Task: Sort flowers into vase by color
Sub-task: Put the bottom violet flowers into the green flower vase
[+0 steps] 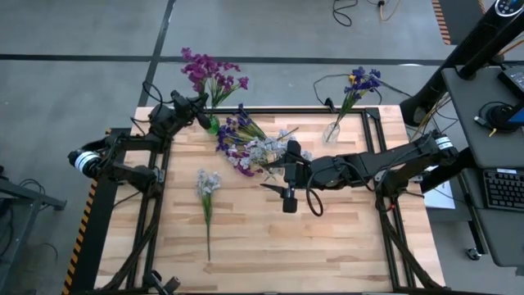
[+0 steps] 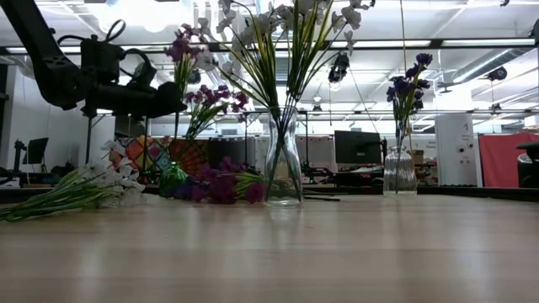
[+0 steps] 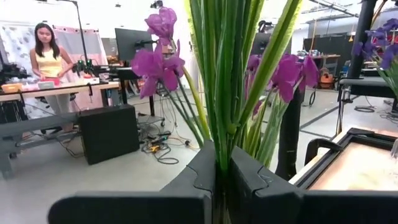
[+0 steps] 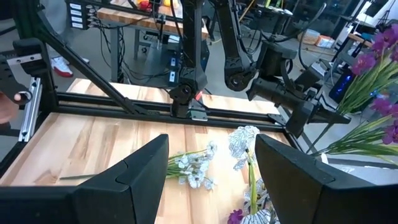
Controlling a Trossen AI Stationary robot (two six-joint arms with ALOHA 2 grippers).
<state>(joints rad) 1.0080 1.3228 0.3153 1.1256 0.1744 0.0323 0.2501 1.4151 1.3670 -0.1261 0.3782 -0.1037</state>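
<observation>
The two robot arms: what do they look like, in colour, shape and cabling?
Both arms are dark, built of jointed segments. The left arm and right arm each carry a white band at the elbow. Black cables loop beside them. The right pincer has broad, flat, angular black fingers.

We see open tabletop [image 1: 327, 246] from 4 to 8 o'clock; only one pale spray [image 1: 206, 192] lies there. The flower pile [image 1: 246, 143], right arm [image 1: 360, 170] and vases [image 1: 332, 131] crowd 10 to 2 o'clock.
</observation>
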